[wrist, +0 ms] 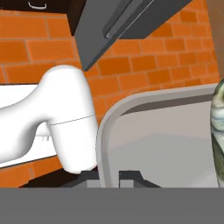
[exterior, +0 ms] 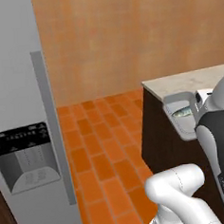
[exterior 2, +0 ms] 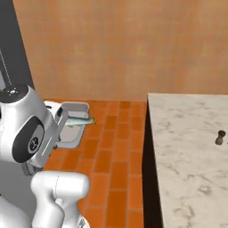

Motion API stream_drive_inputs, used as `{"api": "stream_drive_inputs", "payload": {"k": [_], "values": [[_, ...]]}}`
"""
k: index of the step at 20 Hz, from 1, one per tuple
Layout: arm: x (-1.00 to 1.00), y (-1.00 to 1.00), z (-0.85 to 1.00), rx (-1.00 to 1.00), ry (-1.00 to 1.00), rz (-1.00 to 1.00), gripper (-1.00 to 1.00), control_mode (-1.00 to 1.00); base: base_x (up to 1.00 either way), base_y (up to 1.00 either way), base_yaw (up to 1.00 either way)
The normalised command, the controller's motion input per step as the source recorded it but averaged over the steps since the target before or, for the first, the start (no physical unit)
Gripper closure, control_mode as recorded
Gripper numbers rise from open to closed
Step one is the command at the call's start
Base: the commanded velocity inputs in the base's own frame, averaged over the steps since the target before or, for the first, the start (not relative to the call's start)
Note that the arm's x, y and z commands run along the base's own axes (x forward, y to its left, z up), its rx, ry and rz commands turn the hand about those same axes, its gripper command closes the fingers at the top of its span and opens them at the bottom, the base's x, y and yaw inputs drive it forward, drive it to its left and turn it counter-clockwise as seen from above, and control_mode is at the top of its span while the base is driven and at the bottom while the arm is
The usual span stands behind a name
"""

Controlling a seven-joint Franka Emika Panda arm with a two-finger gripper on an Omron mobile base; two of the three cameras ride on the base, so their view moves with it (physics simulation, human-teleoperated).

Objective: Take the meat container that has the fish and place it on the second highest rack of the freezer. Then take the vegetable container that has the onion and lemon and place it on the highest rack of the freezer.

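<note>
On the left we see the grey freezer (exterior: pixel 24 116) with its door panel, standing on the orange tile floor (exterior: pixel 94 134). Further right, our gripper (wrist: pixel 110 177) is clamped on the rim of the meat container (exterior 2: pixel 73 127), held in the air over the floor beside the marble counter (exterior 2: pixel 187 147). The fish (exterior 2: pixel 80 120) lies in the tray.

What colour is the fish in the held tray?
Silvery grey fish, pale yellowish tint; clearest in the right base view.

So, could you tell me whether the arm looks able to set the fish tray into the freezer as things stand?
Probably yes. The pincer is shut on the meat container holding the fish, and the freezer door looks open.
</note>
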Motion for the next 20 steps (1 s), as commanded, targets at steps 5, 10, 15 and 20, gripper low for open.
{"api": "stream_drive_inputs", "payload": {"k": [5, 10, 15, 20], "values": [[0.00, 0.00, 0.00, 0.00, 0.00, 0.00, 1.00, 1.00, 0.96, -0.04, 0.22], [0.00, 0.00, 0.00, 0.00, 0.00, 0.00, 1.00, 1.00, 0.87, -0.22, 0.19], [0.00, 0.00, 0.00, 0.00, 0.00, 0.00, 1.00, 1.00, 0.75, -0.41, 0.16], [0.00, 0.00, 0.00, 0.00, 0.00, 0.00, 1.00, 1.00, 0.70, -0.43, 0.18]]}}
